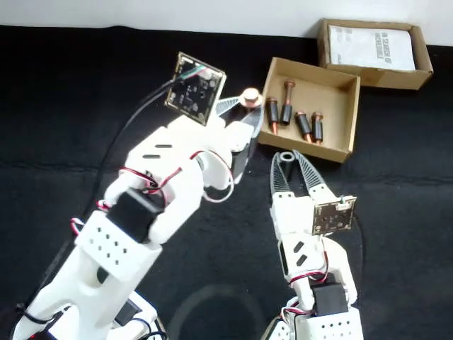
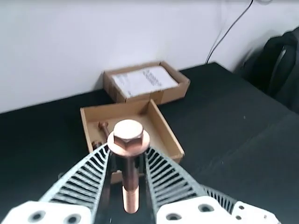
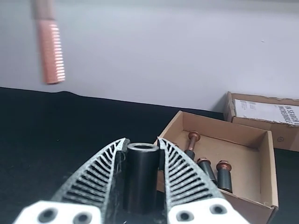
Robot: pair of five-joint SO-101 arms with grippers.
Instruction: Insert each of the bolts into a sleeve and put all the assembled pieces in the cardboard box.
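right fingers [image 3: 100, 172] tight around upright black sleeve [image 3: 140, 182], left fingers [image 2: 88, 177] tight around copper bolt [image 2: 128, 137], cardboard box [image 3: 266, 163] beyond

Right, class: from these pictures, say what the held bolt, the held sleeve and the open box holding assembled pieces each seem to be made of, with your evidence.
The bolt looks like metal with a shiny copper-coloured finish, perhaps plating; its threads show. The sleeve is a smooth black tube, either metal or plastic; I cannot tell which. The cardboard box is dull brown board with folded walls.
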